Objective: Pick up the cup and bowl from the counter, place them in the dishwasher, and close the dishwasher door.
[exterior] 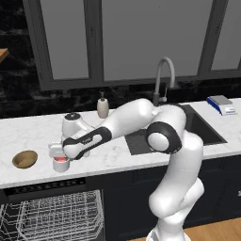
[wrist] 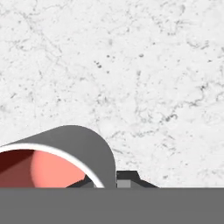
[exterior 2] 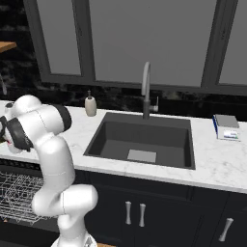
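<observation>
The cup, white with a red inside, stands on the counter near its front edge, above the dishwasher. My gripper comes down on it from above and is shut on its rim. In the hand view the cup sits at the lower left, and my gripper pinches its wall, with one dark fingertip outside it. The tan bowl lies on the counter left of the cup, apart from it. The dishwasher's white wire rack is pulled out below the counter edge.
A beige soap dispenser stands at the back of the counter. The dark sink with its grey faucet lies to the right, behind my arm. A blue and white scale sits at the far right.
</observation>
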